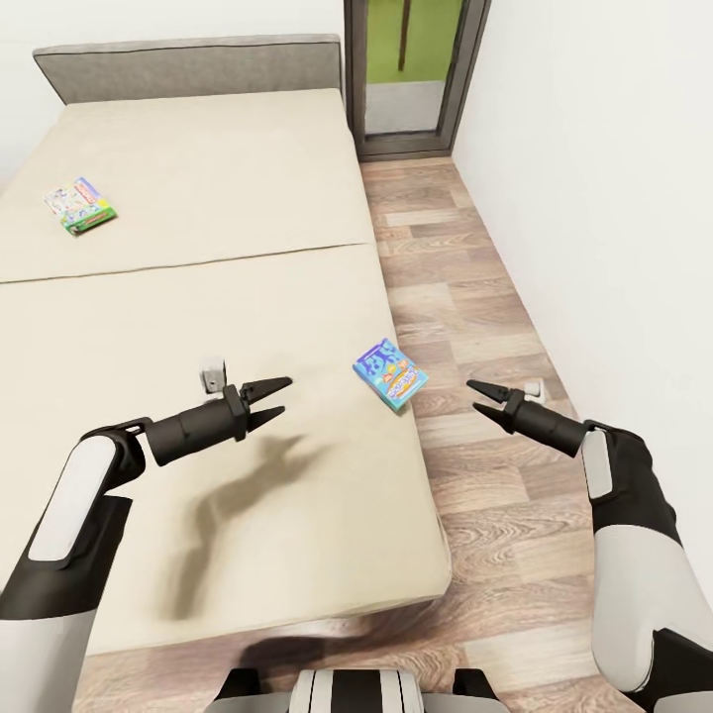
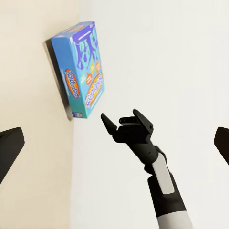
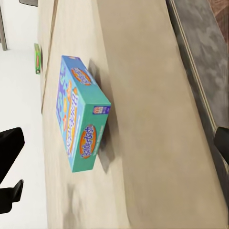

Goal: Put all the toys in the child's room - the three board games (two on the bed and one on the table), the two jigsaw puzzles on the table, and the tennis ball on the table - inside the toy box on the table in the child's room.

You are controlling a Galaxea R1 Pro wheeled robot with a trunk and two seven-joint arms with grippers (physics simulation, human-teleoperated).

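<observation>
I see a blue board game (image 1: 390,373) at the bed (image 1: 198,297) edge between my open left end effector (image 1: 269,401) and open right end effector (image 1: 485,401); both hold nothing.

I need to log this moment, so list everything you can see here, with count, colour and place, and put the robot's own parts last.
blue board game: one, blue with orange print, flat on the bed at its right edge, between the two grippers.
green-edged board game: one, white face with green sides, flat on the far left of the bed.
bed: one, beige cover with a grey headboard, along the left of the room.
floor: wood planks, right of the bed.
door: one, dark grey frame, far end of the room.
wall: white, on the right.
left gripper: black fingers apart, over the bed.
right gripper: black fingers apart, over the floor.
</observation>
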